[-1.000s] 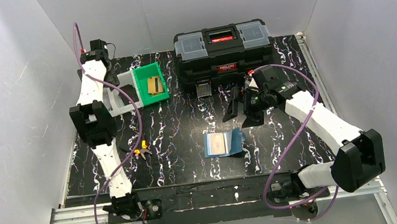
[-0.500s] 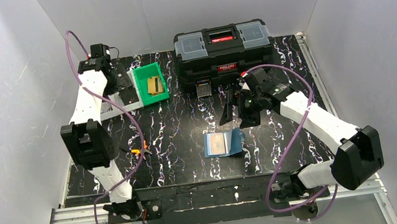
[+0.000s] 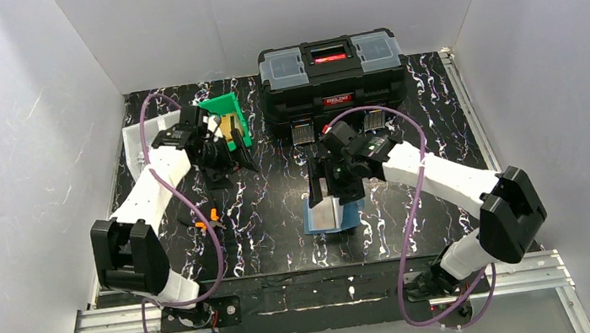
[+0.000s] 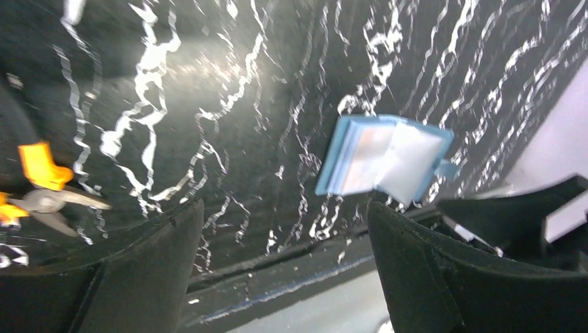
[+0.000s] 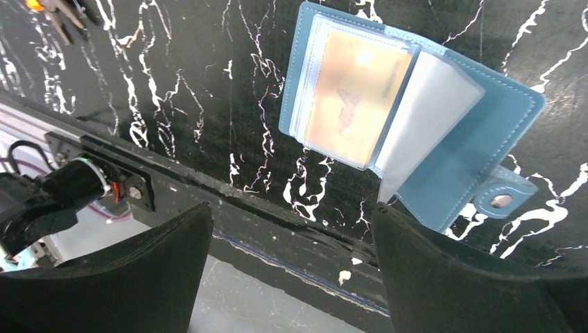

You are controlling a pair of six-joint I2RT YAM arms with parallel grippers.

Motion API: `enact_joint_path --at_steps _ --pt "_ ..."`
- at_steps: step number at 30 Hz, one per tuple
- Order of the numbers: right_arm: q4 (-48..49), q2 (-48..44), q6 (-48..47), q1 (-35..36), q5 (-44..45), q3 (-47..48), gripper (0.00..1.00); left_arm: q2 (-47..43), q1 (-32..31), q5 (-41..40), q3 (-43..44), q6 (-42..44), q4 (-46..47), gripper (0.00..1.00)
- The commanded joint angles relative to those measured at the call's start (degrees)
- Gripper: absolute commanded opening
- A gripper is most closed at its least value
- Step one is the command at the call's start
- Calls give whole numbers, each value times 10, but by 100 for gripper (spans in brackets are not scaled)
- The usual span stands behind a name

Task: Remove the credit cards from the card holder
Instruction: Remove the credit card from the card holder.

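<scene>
1. Small teal-blue folding card holder [image 5: 478, 149] lies open and flat on the black white-veined table [image 5: 173, 104], near the front edge, and its snap tab [image 5: 500, 200] sticks out sideways.
2. Inside are clear plastic sleeves. An orange-tan credit card [image 5: 353, 97] sits in the top one, and one sleeve [image 5: 430, 104] is tilted up.
3. Green plastic bin [image 3: 220, 105], far left, holds a second orange-tan card [image 3: 230, 124], partly hidden by the left arm.
4. Large black toolbox [image 3: 329, 73] at the back has its lid shut.
5. Right gripper [image 5: 291, 229] hovers over the holder, fingers spread wide and empty.
6. Left gripper [image 4: 284, 222] is beside the bin, fingers spread wide and empty.
</scene>
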Motion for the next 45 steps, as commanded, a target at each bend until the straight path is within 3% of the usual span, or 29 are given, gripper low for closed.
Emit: enact_joint_path --at_steps 1,10,15,21,34,45 --pt "11 27 26 27 37 24 89 -51 -31 66 -43 -33 21 88" --pt "27 75 24 30 40 7 76 -47 -92 72 -93 -52 47 86" --pt "27 108 13 27 45 10 73 -38 -117 73 -110 -75 73 85" --pt "-9 149 11 31 94 39 71 -28 -119 70 -103 -66 68 85" --pt "-24 213 6 46 107 80 70 -18 -119 67 -102 -57 65 85" --pt "1 224 10 46 93 54 56 -19 -119 65 -113 -57 64 84"
